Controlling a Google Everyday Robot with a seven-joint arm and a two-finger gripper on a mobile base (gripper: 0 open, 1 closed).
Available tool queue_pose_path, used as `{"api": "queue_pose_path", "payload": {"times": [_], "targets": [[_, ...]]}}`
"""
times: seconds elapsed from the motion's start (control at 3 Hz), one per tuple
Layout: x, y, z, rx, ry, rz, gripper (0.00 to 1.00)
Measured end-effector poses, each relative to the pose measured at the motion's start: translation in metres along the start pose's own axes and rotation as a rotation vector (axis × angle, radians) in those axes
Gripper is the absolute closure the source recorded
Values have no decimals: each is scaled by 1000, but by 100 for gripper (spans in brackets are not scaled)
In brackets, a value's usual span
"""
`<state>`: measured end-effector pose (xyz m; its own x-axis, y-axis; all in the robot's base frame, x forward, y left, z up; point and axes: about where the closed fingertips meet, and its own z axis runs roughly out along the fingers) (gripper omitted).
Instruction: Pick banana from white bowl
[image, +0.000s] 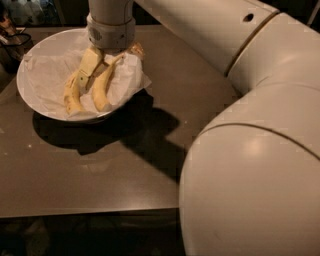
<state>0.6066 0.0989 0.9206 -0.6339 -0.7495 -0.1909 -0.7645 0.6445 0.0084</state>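
Note:
The white bowl (35, 102) stands at the table's far left, lined with crumpled white paper (47, 80). Two yellow banana shapes lie in it side by side: one at the left (71, 97) and one to its right (102, 87), both pointing toward the bowl's near rim. My gripper (90, 80) reaches down into the bowl from above, its cream tip lying between the two bananas, right by the left one. The grey wrist (111, 32) sits just over the bowl's far right rim.
The brown table (100, 175) ends in a front edge low in the view. My large white arm (250, 165) fills the right side and casts a dark shadow beside the bowl. A dark object (10, 42) stands at the far left edge. A small brown item (136, 49) peeks out by the wrist.

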Motion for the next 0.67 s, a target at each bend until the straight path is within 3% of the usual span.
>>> {"api": "queue_pose_path", "payload": {"times": [0.33,0.67], "targets": [[0,0,0,0,0,0,0],[1,4,-5,-50,-13,11,0]]}}
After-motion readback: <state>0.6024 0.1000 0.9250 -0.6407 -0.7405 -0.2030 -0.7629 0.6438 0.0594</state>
